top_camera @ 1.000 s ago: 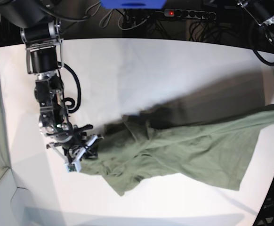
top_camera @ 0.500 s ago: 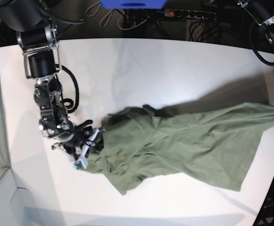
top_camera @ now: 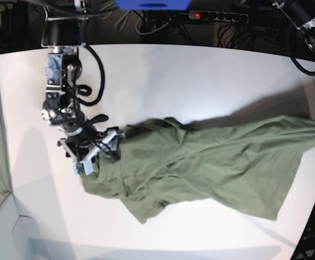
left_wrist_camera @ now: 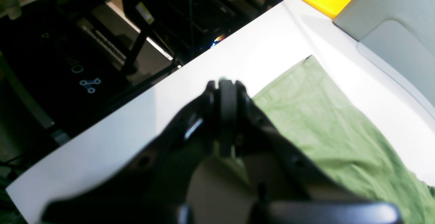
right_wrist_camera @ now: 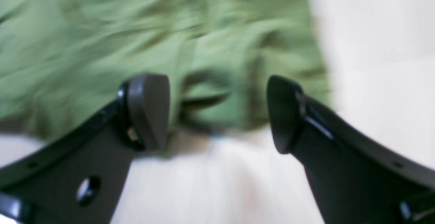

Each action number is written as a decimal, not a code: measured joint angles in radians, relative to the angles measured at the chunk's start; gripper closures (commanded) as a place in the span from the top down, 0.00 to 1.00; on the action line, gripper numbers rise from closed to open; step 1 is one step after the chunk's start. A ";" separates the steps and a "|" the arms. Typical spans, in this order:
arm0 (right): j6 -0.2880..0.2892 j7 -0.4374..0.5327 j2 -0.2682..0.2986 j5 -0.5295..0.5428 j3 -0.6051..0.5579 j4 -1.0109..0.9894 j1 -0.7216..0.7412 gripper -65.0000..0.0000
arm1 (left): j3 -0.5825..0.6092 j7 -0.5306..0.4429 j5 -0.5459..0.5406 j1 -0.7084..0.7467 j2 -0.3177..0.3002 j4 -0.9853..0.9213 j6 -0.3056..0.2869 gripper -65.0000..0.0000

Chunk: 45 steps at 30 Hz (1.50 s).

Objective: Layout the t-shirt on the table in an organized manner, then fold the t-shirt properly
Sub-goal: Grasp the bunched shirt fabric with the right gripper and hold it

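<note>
Open now, the right gripper (top_camera: pixel 99 153) has let go of the shirt (top_camera: pixel 211 165): its jaws, pinched on the cloth's end a second ago, stand spread wide at that same end, and the arm above it has swung up and straighter toward the far edge. In the right wrist view the two fingers (right_wrist_camera: pixel 149 110) stand well apart, nothing between them, with the blurred green cloth lying just beyond on the table (right_wrist_camera: pixel 373 47). The released end has dropped and spread; the bunched folds near the gripper lie flatter than before, and the dark shadow behind the cloth has shrunk.

Across the table, the left gripper (left_wrist_camera: pixel 227 115) is clamped tight on the shirt's other end; its wrist view shows the fingers pressed together with green cloth running away from them down onto the white top. That end meets the base view's right edge, lifted as before, so the shirt stretches wrinkled across the table (top_camera: pixel 163 81).
</note>
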 measured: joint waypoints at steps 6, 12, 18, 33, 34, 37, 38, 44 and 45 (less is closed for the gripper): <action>0.000 0.005 -0.060 -0.007 0.008 0.006 -0.089 0.69 | 0.002 0.000 0.000 -0.001 0.000 0.000 0.000 0.00; 0.000 0.015 -0.083 -0.007 -0.020 -0.012 -0.130 0.69 | 0.002 0.000 0.000 -0.001 0.000 0.000 0.000 0.00; 0.000 0.065 -0.085 -0.008 -0.086 -0.089 -0.130 0.69 | 0.002 0.000 0.000 -0.003 0.000 0.000 0.000 0.00; 0.004 0.206 -0.067 0.001 -0.101 -0.269 -0.031 0.60 | 0.002 0.000 0.000 -0.002 0.000 0.000 0.000 0.00; 0.004 0.213 -0.066 0.001 -0.101 -0.271 -0.031 0.56 | 0.002 0.000 0.000 -0.003 0.000 0.000 0.000 0.00; 0.004 0.222 -0.061 0.000 -0.101 -0.273 -0.036 0.44 | 0.002 0.000 0.000 -0.002 0.000 0.000 0.000 0.00; 0.004 0.224 -0.061 0.000 -0.101 -0.272 -0.038 0.42 | 0.002 0.000 0.000 -0.002 0.000 0.000 0.000 0.00; 0.008 0.237 -0.045 0.016 -0.099 -0.264 -0.058 0.45 | 0.002 0.000 0.000 -0.003 0.000 0.000 0.000 0.00; 0.008 0.238 -0.042 0.016 -0.098 -0.266 -0.058 0.46 | 0.002 -0.001 0.000 -0.003 0.000 0.000 0.000 0.00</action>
